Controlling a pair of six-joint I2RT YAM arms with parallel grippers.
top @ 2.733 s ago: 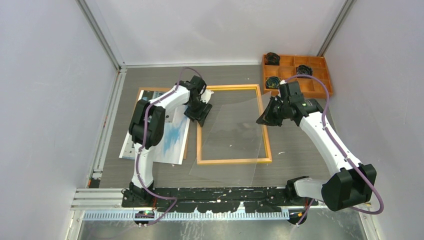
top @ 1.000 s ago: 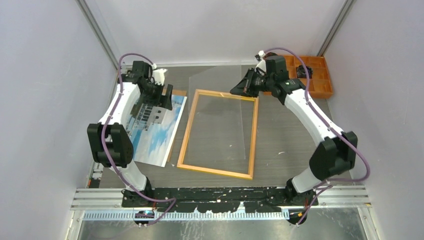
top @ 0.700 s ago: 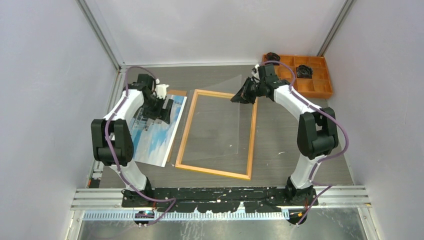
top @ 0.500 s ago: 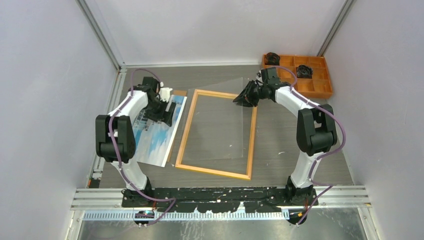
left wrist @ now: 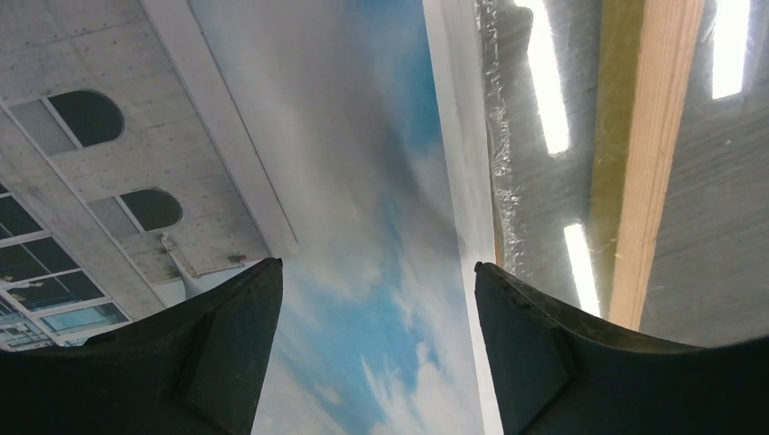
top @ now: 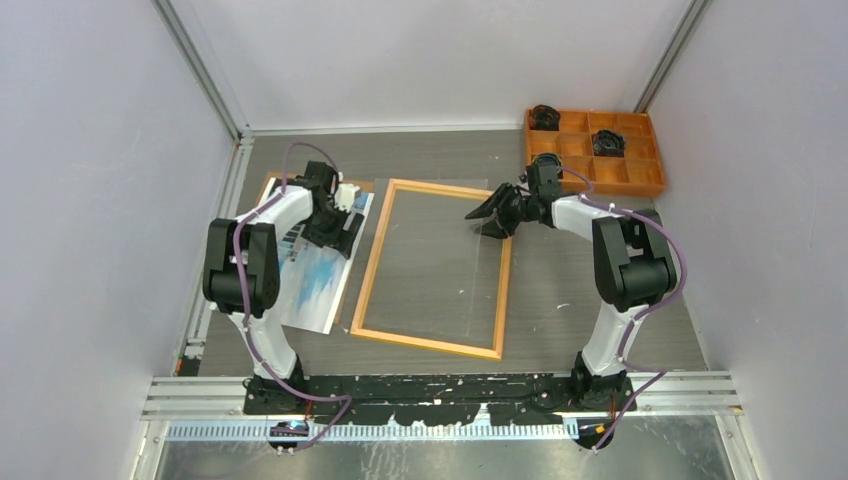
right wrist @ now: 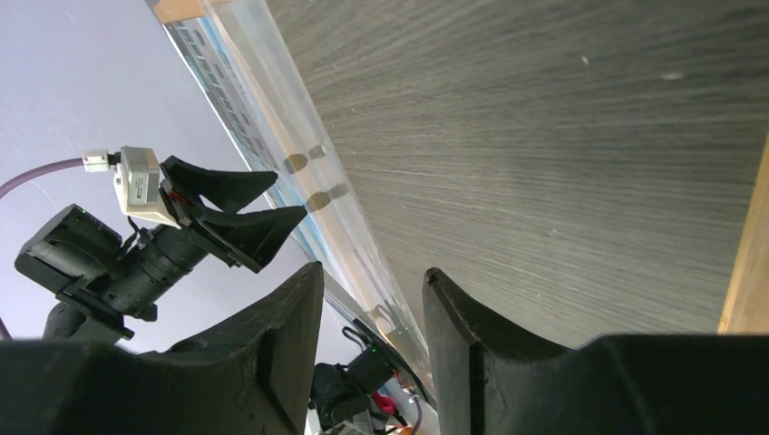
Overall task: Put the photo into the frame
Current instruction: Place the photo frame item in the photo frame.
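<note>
The photo (top: 318,285), a white building on blue sky, lies face up at the left. It fills the left wrist view (left wrist: 363,181). The frame (top: 372,262) lies wood side up in the middle, slightly turned; its left rail shows in the left wrist view (left wrist: 648,163). My left gripper (top: 343,230) is open and empty, low over the photo's right edge (left wrist: 377,265). My right gripper (top: 484,217) is open at the frame's far right corner (right wrist: 372,269). The edge of a clear sheet (top: 470,275) runs between its fingers.
A brown backing board (top: 268,182) pokes out under the photo's far corner. An orange compartment tray (top: 640,180) with black parts stands at the back right. Grey walls close in on both sides. The frame's rail (right wrist: 748,263) lies close right of the right fingers.
The right gripper has come nearer and lower, and the clear sheet has dropped flatter onto the frame. The left gripper has shifted right along the photo toward its right edge.
</note>
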